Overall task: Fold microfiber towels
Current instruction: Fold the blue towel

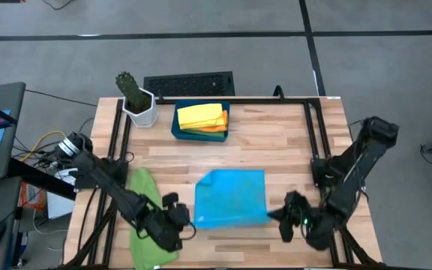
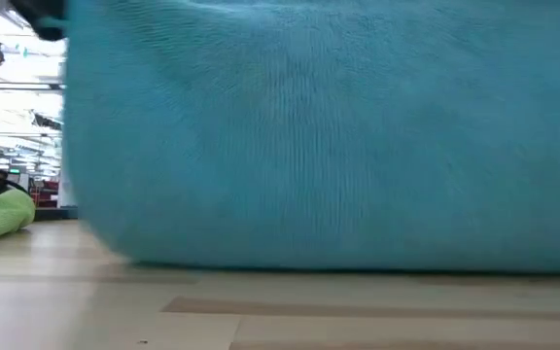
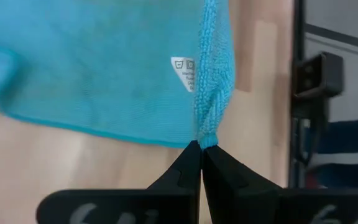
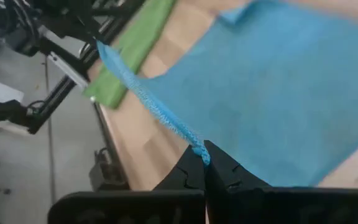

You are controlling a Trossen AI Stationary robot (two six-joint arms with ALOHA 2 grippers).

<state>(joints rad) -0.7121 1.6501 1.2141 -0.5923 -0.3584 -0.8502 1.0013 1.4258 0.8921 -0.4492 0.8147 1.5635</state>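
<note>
The sky-blue towel (image 1: 231,196) hangs from both my grippers over the table's near middle and fills the low view (image 2: 329,136) like a curtain. My left gripper (image 1: 190,223) is shut at its near left corner and my right gripper (image 1: 277,217) at its near right corner. A green towel (image 1: 145,217) lies crumpled at the near left, under my left arm. Yellow (image 1: 199,115) and orange (image 1: 217,126) towels lie stacked in the dark teal tray (image 1: 177,129) at the far middle. My left gripper pinches the blue towel's near left corner (image 3: 209,138) between its fingertips (image 3: 188,163), slanting down from the table's left. The hem (image 3: 215,74) runs away from the fingers. The rest of the cloth hangs from the raised grippers. My right gripper pinches the near right corner (image 4: 199,151) between its fingertips (image 4: 219,167), slanting down from the table's right. The near hem (image 4: 143,93) runs raised and fairly straight toward my left gripper. The cloth beyond hangs down.
A white pot with a cactus (image 1: 137,101) stands at the far left corner, and a dark keyboard (image 1: 190,84) lies beyond the table's far edge. Black frame rails (image 1: 317,135) run along both sides. Bare wood (image 1: 276,142) lies between the tray and the blue towel.
</note>
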